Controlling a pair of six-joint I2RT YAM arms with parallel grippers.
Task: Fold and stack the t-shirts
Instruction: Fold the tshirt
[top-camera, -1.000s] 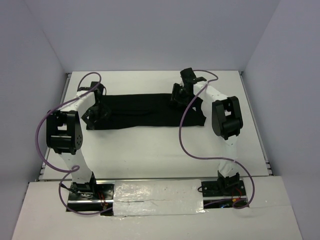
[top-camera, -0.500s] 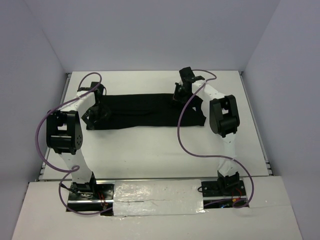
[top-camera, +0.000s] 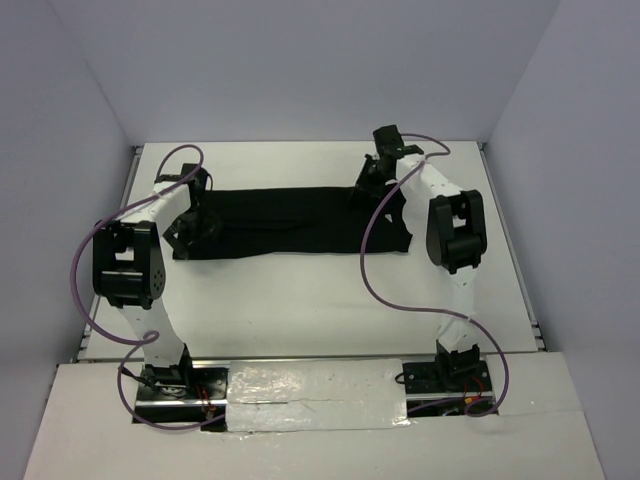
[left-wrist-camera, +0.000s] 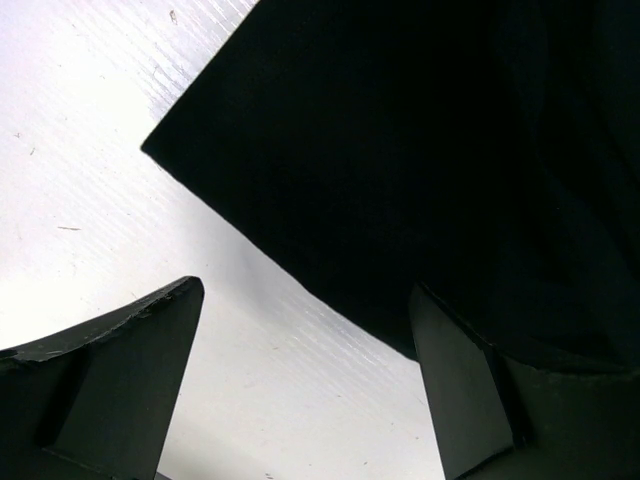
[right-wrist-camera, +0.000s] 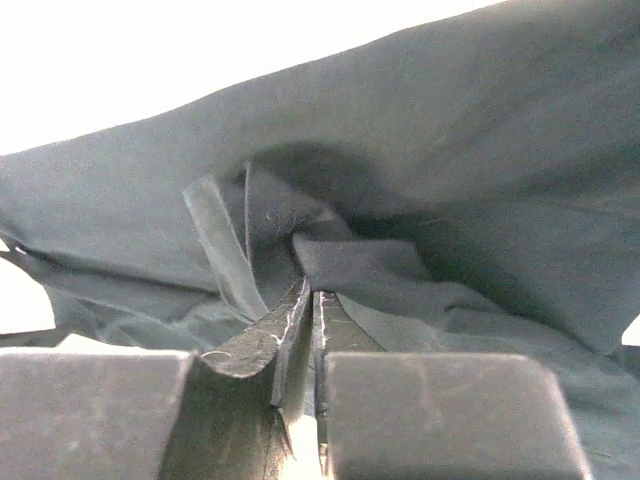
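Cloth at the far edge of the plain black soft-cloth short-sleeved t-shirt (top-camera: 290, 222), spread flat on the white tabletop (top-camera: 300, 300), is not yet pinched between the right fingers (right-wrist-camera: 262, 345); lift only once the left fingers (left-wrist-camera: 120, 370), spread wide over the shirt's left end, pinch too, keeping both ends level

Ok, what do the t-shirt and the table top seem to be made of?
T-shirt: soft matte black cloth, probably knit; it puckers into folds beneath the right gripper. Table top: white sheet with fine parallel ribs and slight sheen, maybe corrugated plastic.
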